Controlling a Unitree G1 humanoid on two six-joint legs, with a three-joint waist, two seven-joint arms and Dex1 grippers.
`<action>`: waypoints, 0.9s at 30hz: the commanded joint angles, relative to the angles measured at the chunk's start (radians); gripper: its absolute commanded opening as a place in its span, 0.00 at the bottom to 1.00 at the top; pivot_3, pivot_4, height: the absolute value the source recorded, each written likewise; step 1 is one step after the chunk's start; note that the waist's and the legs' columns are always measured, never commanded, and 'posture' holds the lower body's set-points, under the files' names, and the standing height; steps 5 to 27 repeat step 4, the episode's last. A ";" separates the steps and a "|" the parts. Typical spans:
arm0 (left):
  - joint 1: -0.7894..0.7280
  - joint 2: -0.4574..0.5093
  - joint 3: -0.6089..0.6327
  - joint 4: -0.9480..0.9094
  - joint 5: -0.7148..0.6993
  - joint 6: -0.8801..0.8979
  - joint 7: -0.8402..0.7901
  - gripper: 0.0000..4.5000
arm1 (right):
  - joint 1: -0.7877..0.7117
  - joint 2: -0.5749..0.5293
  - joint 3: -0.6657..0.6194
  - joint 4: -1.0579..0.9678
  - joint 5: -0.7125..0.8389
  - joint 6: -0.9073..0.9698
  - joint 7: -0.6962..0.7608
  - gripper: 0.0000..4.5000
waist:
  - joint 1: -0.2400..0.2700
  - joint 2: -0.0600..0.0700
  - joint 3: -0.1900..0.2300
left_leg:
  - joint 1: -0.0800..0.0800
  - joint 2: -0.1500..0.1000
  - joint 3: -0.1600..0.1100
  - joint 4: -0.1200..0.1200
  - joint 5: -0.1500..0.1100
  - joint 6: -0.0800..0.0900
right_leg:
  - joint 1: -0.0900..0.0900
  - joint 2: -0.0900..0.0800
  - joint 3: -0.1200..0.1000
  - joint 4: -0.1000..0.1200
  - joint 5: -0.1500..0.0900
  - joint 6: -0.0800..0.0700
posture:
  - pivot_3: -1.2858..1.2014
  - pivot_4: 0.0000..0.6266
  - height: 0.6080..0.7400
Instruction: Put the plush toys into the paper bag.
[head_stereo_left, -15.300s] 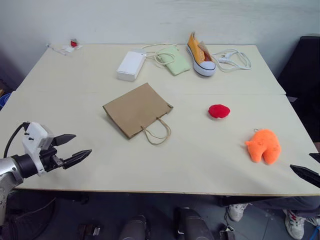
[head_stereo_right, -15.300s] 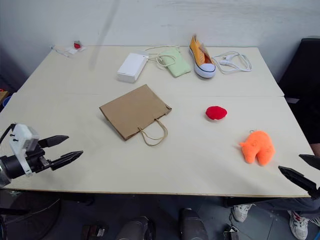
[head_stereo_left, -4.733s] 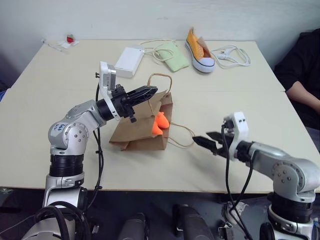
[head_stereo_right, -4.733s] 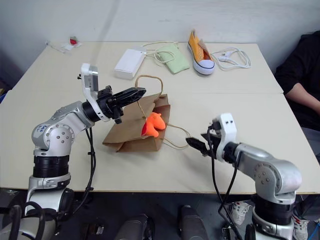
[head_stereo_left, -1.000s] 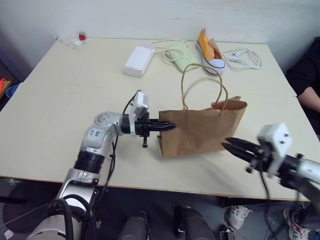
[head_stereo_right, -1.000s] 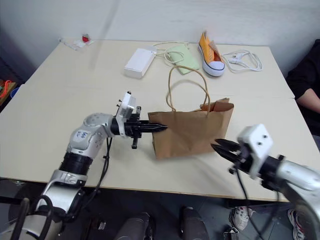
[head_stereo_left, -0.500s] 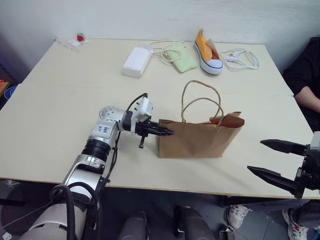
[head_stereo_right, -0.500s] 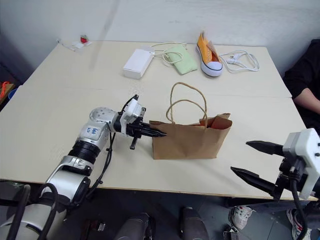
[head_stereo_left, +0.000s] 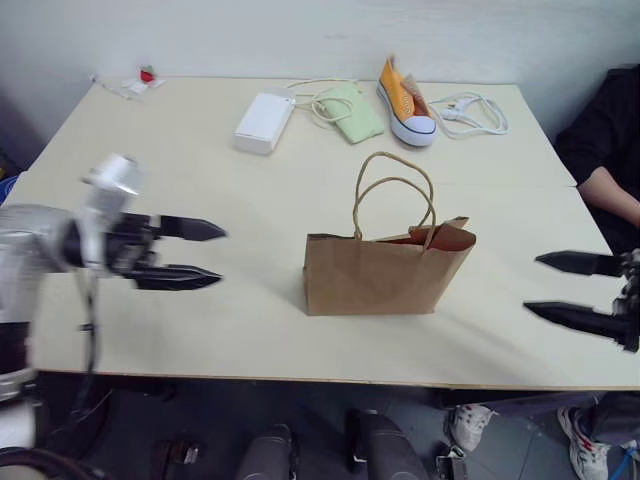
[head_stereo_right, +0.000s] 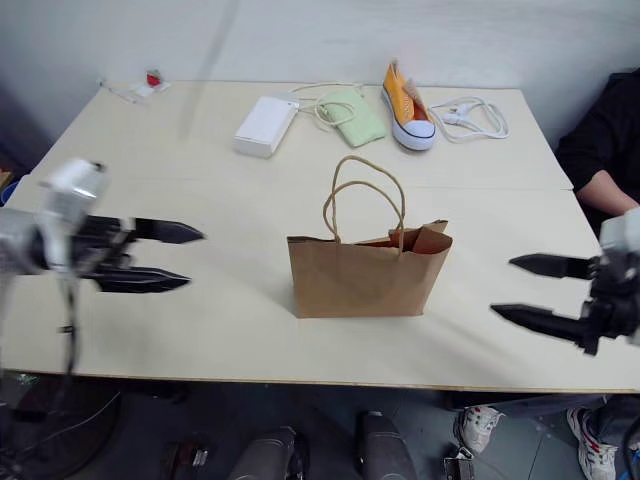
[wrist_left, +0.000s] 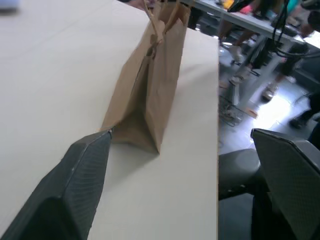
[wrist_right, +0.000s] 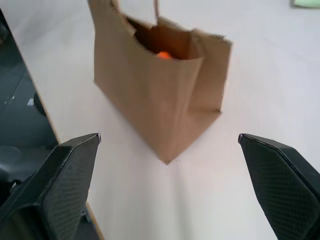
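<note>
On the table (head_stereo_left: 150, 150): paper bag (head_stereo_left: 375, 275), upright, orange toy (wrist_right: 164, 55) visible inside. Left gripper (head_stereo_left: 200, 254) and right gripper (head_stereo_left: 560, 288) flank it, both spread wide, empty.

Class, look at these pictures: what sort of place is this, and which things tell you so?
Probably an indoor lab or workshop: a plain table against a bare wall, test props such as a paper bag, a sneaker and a white box, and more workbenches behind.

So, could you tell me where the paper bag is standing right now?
The paper bag stands upright near the table's front middle, between the open left gripper and right gripper.
</note>
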 joint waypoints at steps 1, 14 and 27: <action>0.035 0.014 0.097 -0.040 -0.057 0.056 0.078 0.99 | -0.095 -0.041 0.026 0.074 0.016 -0.001 0.025 1.00 | 0.010 0.001 0.000 | 0.000 -0.001 0.000 0.000 0.000 0.000 | 0.000 -0.001 0.000 0.000 0.000 0.000 | 0.52 0.24 1.00; 0.086 0.014 0.132 -0.098 -0.078 0.053 0.106 0.99 | -0.146 -0.041 0.058 0.104 -0.003 -0.002 0.030 1.00 | 0.010 0.000 0.001 | -0.001 0.000 -0.001 0.000 0.000 0.000 | 0.000 0.000 0.000 0.002 0.000 0.000 | 0.52 0.24 1.00; 0.086 0.014 0.132 -0.098 -0.078 0.053 0.106 0.99 | -0.146 -0.041 0.058 0.104 -0.003 -0.002 0.030 1.00 | 0.010 0.000 0.001 | -0.001 0.000 -0.001 0.000 0.000 0.000 | 0.000 0.000 0.000 0.002 0.000 0.000 | 0.52 0.24 1.00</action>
